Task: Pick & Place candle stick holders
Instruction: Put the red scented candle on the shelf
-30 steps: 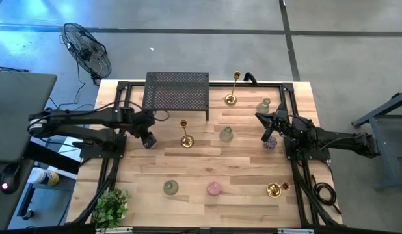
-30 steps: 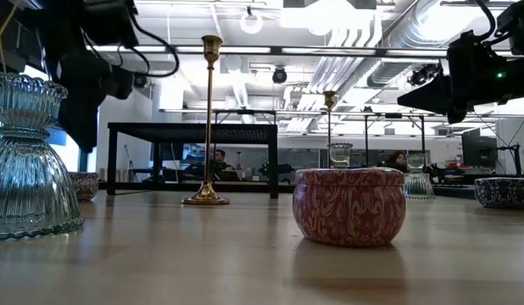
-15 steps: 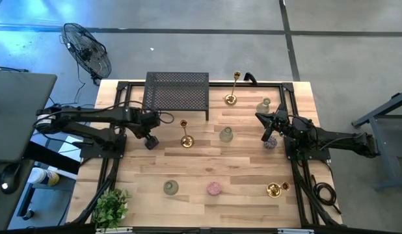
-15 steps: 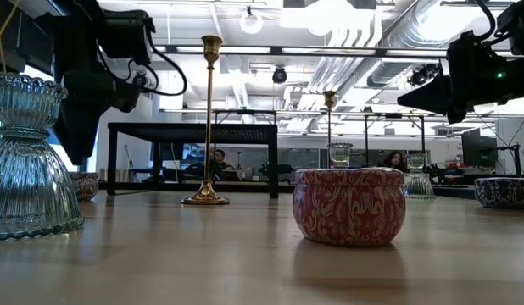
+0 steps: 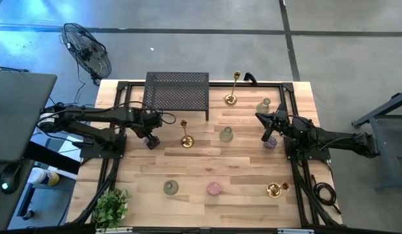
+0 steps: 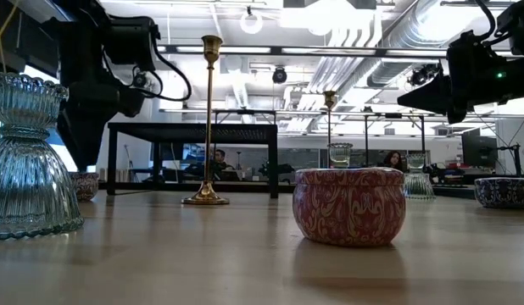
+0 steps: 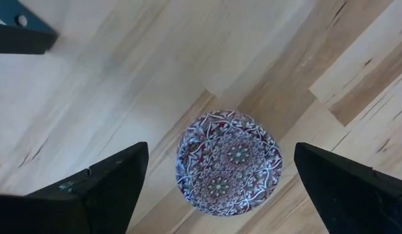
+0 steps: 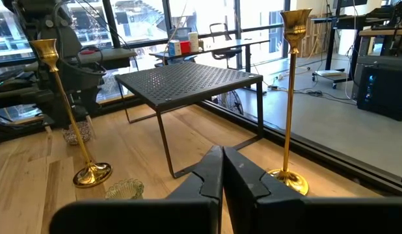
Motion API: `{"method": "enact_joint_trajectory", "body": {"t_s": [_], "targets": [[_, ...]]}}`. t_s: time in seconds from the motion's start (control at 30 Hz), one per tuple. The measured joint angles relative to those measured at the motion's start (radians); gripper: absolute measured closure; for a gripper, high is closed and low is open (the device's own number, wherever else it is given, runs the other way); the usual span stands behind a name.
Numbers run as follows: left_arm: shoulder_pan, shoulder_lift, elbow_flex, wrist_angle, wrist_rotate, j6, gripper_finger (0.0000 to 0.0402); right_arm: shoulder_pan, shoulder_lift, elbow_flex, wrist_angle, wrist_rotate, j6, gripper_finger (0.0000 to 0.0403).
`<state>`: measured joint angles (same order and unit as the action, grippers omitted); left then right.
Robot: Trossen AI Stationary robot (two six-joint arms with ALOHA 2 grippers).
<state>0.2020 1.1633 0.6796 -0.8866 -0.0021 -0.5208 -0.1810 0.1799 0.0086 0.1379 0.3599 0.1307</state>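
Left claw [image 7: 214, 188] is hanging wide above the round purple-patterned holder [image 7: 228, 162]; descending off-centre risks a finger [image 7: 103, 185] knocking it aside.

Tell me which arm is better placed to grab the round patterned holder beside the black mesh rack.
Left. The left gripper hangs open right above the round patterned holder; the right gripper sits shut across the table.

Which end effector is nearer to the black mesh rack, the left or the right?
The left. The left end effector hovers just in front of the black mesh rack; the right end effector is far off beside it.
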Motion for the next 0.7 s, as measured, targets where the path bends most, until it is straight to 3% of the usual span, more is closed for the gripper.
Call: {"method": "enact_joint_trajectory", "body": {"t_s": [0.7], "targets": [[0.0, 0.0, -0.082, 0.043, 0.038, 0.001, 0.0021, 0.0, 0.0, 0.0, 0.0, 0.0, 0.0, 0.0402]]}}
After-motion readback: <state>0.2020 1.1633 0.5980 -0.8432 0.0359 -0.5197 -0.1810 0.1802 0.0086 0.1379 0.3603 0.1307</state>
